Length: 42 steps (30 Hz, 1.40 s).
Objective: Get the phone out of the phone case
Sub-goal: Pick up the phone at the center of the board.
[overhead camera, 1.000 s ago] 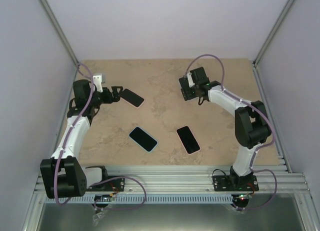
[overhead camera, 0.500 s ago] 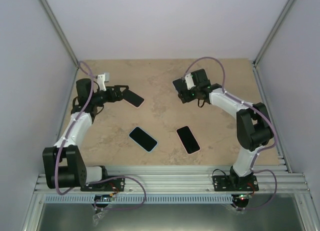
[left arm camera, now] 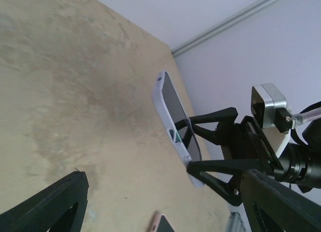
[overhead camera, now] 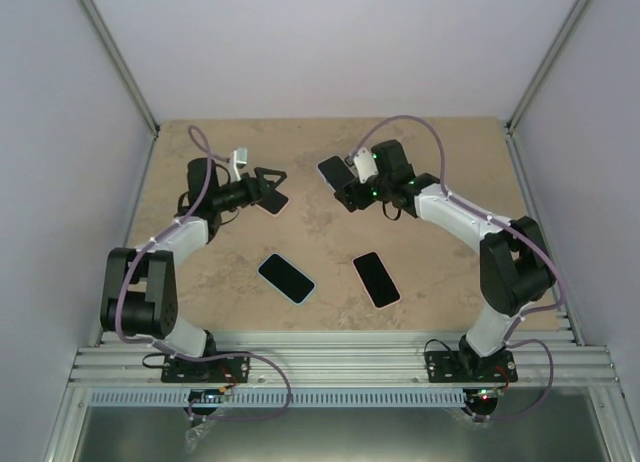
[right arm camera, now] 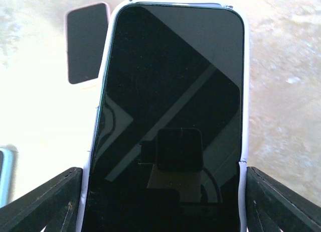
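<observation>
Cased phone [right arm camera: 170, 106] between fingers of right pincer [right arm camera: 163, 192]

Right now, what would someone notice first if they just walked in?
The right fingers grip a phone in a pale case, held up off the table near the back middle. The left fingers are spread open, pointing toward it, right by another phone. A blue-edged phone and a pink-edged phone lie flat nearer the front.
</observation>
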Available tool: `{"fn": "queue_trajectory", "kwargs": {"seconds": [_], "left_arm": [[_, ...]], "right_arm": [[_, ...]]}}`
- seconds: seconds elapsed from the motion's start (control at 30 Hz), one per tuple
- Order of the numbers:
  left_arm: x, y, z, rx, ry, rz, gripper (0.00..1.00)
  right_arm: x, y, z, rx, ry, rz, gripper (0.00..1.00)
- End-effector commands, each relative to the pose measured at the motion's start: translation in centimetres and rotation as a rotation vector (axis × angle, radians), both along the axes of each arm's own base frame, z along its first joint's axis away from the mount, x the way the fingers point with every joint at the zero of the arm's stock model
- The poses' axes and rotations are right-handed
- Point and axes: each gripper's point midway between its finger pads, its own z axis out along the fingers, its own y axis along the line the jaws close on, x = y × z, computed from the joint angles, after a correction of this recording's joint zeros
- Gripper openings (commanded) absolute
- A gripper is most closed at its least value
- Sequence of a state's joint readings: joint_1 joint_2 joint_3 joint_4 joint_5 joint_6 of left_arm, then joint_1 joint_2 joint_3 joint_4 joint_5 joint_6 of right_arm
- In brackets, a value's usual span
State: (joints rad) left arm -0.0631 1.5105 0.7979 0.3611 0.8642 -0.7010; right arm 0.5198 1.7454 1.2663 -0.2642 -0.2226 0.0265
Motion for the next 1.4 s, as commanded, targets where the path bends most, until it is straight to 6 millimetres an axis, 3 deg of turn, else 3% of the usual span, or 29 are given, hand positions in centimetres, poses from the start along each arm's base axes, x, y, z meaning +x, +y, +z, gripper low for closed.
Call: {"fn": "queue_trajectory", "kwargs": {"seconds": [0.0,0.27,0.57,0.67,0.93,1.03,1.1,1.23,1.37], "left_arm": [[-0.4,-2.7,1.5,-0.093,-0.007,-0.067,0.84],[-0.6,-4.5,1.9,-0.179,0.028,-0.089,0.78],[-0.7,-6.2,2.3,-0.180,0.046,-0.094,0.65],[-0.8,-6.4,2.4,-0.184,0.053,-0.100,0.53],[-1.7,-6.4,4.1,-0.215,-0.005,-0.122,0.10],[-2.1,-6.3,4.7,-0.218,-0.026,-0.125,0.00],[-2.3,-6.3,5.2,-0.220,-0.038,-0.130,0.00],[-3.0,-6.4,6.5,-0.215,-0.080,-0.158,0.00],[-3.7,-6.5,8.0,-0.190,-0.138,-0.188,0.00]], "right_arm": [[-0.8,2.6,5.1,0.101,-0.118,0.063,0.50],[-3.1,4.9,7.7,0.104,-0.192,0.127,0.50],[-4.4,6.2,9.0,0.067,-0.255,0.153,0.50],[-4.6,6.3,9.3,0.053,-0.274,0.150,0.50],[-5.0,6.0,9.5,0.041,-0.287,0.147,0.51],[-5.3,6.0,9.8,0.050,-0.289,0.157,0.55],[-5.6,6.0,10.2,0.060,-0.294,0.168,0.60],[-6.9,6.1,11.1,0.085,-0.288,0.213,0.94],[-9.3,6.4,12.4,0.148,-0.254,0.312,0.98]]}}
